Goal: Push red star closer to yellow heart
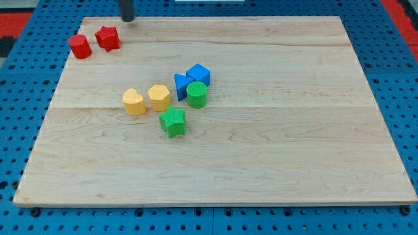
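The red star (pixel 108 38) lies near the board's top left corner, with a red round block (pixel 80 46) just to its left. The yellow heart (pixel 134 102) lies left of the board's middle, well below and a little right of the star. My tip (pixel 127 19) is at the view's top edge, just above and to the right of the red star, apart from it.
A yellow hexagon (pixel 159 97) sits right of the heart. Two blue blocks (pixel 198 74) (pixel 182 86), a green cylinder (pixel 196 94) and a green star (pixel 173 122) cluster beside it. The wooden board (pixel 294 143) lies on a blue pegboard.
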`<act>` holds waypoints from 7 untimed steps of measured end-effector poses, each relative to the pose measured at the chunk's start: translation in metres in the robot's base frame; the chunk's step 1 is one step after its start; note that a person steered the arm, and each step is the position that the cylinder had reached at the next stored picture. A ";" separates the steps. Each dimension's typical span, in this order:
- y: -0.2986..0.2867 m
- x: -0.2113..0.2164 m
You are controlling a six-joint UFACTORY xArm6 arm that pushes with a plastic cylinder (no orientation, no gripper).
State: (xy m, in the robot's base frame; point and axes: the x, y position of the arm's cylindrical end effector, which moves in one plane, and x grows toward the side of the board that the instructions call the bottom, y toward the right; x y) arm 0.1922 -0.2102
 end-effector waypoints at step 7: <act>-0.005 0.089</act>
State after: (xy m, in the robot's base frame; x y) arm 0.2812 -0.2149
